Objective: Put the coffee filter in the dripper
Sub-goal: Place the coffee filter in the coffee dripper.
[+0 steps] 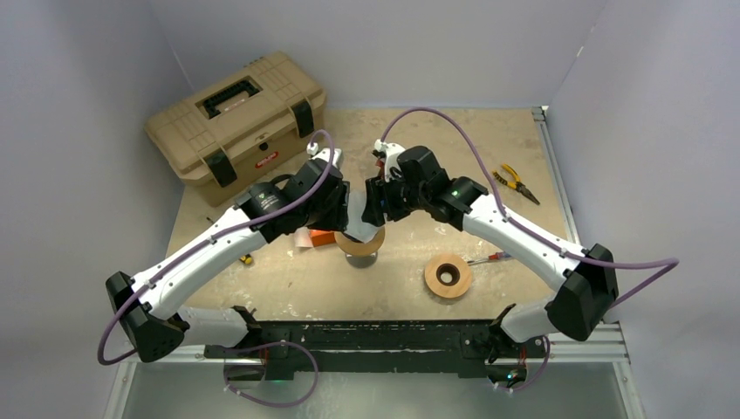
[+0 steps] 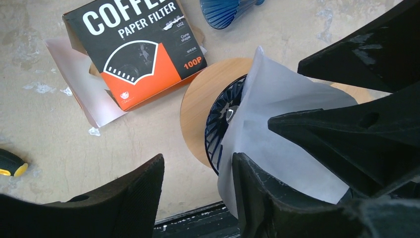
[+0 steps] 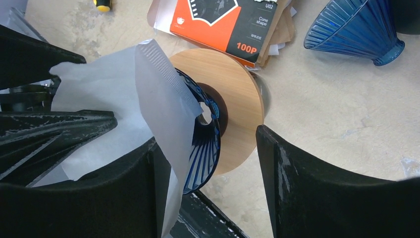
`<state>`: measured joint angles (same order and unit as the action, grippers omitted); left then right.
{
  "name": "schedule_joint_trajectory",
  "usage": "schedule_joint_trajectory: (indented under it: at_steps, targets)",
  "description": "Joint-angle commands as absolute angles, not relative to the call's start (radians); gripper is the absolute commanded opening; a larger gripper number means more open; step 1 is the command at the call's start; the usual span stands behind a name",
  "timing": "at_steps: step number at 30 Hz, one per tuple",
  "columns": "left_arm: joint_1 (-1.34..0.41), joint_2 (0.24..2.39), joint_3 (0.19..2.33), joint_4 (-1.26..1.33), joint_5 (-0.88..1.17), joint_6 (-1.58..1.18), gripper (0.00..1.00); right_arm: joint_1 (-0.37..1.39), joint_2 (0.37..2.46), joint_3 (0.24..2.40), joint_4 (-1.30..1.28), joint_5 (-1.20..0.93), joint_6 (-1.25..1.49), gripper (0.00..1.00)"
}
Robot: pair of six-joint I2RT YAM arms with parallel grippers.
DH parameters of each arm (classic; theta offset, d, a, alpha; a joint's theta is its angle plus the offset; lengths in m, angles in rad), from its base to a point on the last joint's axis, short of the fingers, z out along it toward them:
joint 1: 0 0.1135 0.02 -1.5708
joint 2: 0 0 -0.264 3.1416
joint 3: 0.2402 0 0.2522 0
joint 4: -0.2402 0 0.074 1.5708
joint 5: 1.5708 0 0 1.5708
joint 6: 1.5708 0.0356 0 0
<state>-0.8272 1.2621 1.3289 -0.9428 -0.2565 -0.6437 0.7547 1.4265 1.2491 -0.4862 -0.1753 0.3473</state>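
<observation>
Left gripper (image 2: pixel 198 159): jaws apart, nothing held. Right gripper (image 3: pixel 207 138): likewise open. Both arms are bent inward, wrists meeting above the blue dripper (image 3: pixel 203 153) with its wooden ring (image 3: pixel 237 94). White paper filter (image 2: pixel 282 99) sits in the dripper, protruding.

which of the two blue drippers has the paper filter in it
The dripper on the wooden ring, with the white filter in it. The other dripper is bare, beside the filter box.

From above, the dripper (image 1: pixel 359 247) is mostly covered — only its wooden collar (image 1: pixel 373 241) shows. The left wrist view's top edge cuts off the filter box (image 2: pixel 143 54) and a second blue dripper (image 2: pixel 223 10).
</observation>
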Motion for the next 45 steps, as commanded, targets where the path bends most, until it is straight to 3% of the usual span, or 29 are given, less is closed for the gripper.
schedule_joint_trajectory:
  at_steps: [1, 16, 36, 45]
  targets:
    - [-0.827, 1.271, 1.312, -0.925, -0.288, -0.662, 0.52, 0.756, 1.433, 1.244, -0.453, -0.176, 0.348, 0.65]
    - [-0.827, 1.285, 1.298, -0.934, -0.311, -0.657, 0.44, 0.756, 1.5, 1.236, -0.427, -0.094, 0.307, 0.61]
    - [-0.828, 1.315, 1.293, -0.951, -0.343, -0.66, 0.36, 0.757, 1.519, 1.223, -0.408, -0.112, 0.285, 0.4]
    - [-0.827, 1.33, 1.275, -0.951, -0.36, -0.661, 0.33, 0.758, 1.537, 1.218, -0.406, -0.121, 0.281, 0.39]
